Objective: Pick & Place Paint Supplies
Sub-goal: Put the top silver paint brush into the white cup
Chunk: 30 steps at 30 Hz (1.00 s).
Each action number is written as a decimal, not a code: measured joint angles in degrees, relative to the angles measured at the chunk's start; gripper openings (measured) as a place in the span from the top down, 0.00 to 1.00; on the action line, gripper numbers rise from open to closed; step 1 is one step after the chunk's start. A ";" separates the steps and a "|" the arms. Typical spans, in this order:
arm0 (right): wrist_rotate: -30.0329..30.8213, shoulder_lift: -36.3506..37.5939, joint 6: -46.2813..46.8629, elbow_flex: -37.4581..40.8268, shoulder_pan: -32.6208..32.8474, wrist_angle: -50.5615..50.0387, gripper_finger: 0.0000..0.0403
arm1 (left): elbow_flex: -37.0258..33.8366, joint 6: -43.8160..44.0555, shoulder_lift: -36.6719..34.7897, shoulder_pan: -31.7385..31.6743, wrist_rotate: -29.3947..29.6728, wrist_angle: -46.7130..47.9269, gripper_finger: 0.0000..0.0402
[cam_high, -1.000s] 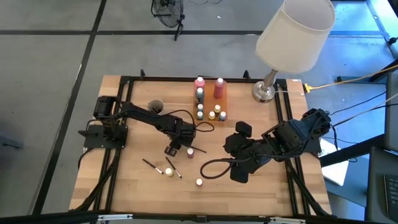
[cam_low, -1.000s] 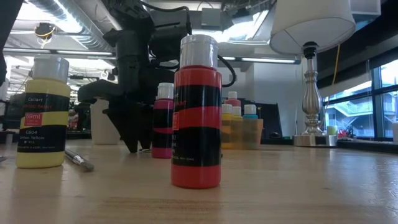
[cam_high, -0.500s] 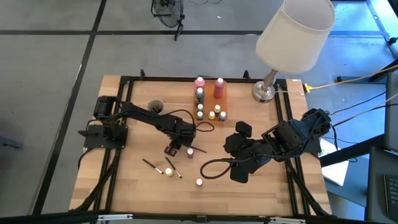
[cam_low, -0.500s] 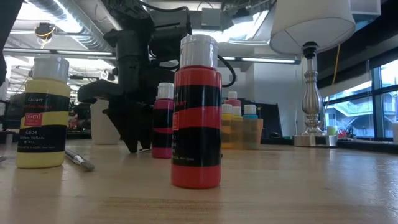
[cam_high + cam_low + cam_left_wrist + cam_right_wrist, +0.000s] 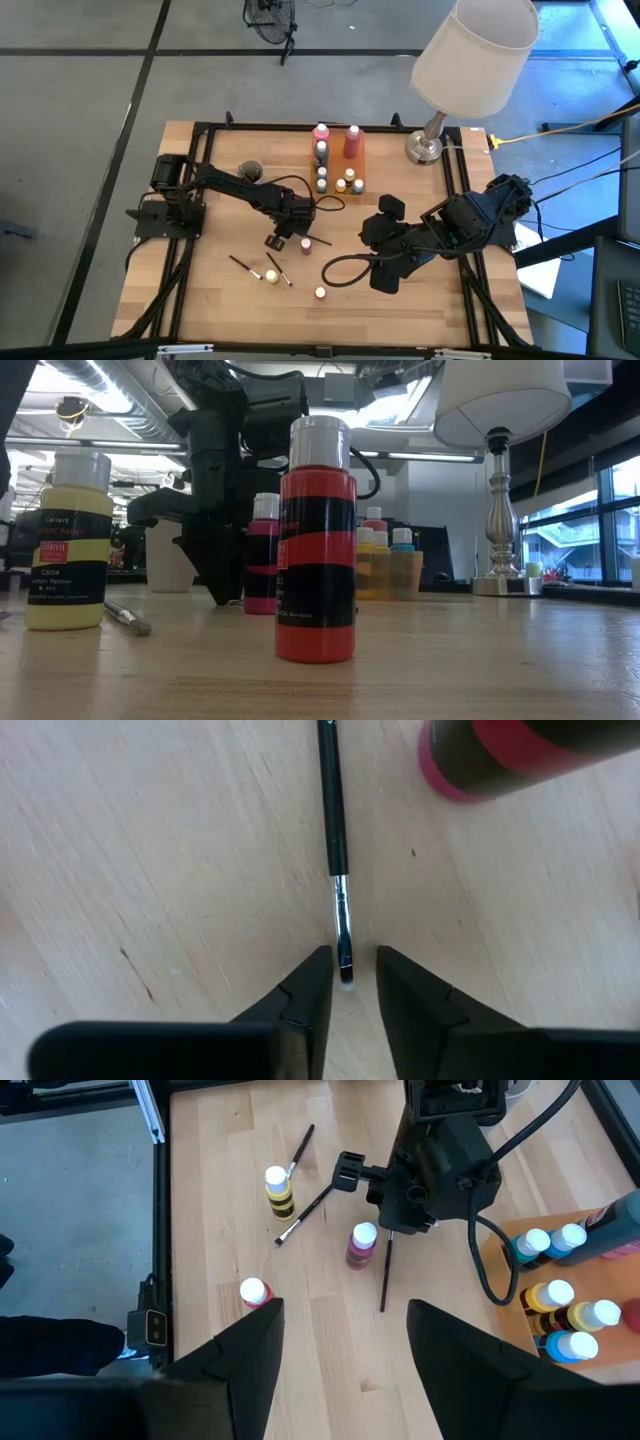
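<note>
A thin dark brush (image 5: 333, 810) lies flat on the wooden table, with a pink bottle (image 5: 500, 755) standing beside it. My left gripper (image 5: 350, 982) points down at the brush's bristle end. Its fingers stand close on either side of the tip, a narrow gap showing on each side, and nothing is gripped. In the high view this gripper (image 5: 298, 232) is at mid-table. My right gripper (image 5: 345, 1370) hangs open, raised over the table's right part. A yellow bottle (image 5: 68, 540) and a red bottle (image 5: 315, 540) stand upright near the front, by two more brushes (image 5: 278, 270).
An orange holder (image 5: 352, 150) with several small bottles stands at the far middle. A white-shaded lamp (image 5: 470, 60) is at the far right corner, and a dark cup (image 5: 250, 172) at the far left. Black cables loop over the table (image 5: 340, 270).
My left gripper's fingers have drawn closer together around the brush's tip, as the low view shows. The arm stays in place. The brush and the bottles have not moved.
</note>
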<state>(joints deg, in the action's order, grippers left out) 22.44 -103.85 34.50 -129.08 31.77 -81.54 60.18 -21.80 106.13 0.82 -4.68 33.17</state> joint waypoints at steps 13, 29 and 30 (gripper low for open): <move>0.00 0.00 0.00 0.00 0.00 0.00 0.46 | 0.04 -0.02 0.04 0.04 -0.42 -0.29 0.99; -0.02 0.00 0.00 0.00 0.00 0.36 0.46 | 0.13 0.03 0.04 0.72 0.42 0.76 0.99; 0.00 0.00 0.00 0.00 0.00 0.35 0.46 | 0.13 0.22 0.04 0.81 0.42 0.78 0.99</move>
<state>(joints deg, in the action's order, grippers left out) 22.43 -103.85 34.50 -129.08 31.77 -81.19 60.31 -21.58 106.17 1.63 -4.26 33.95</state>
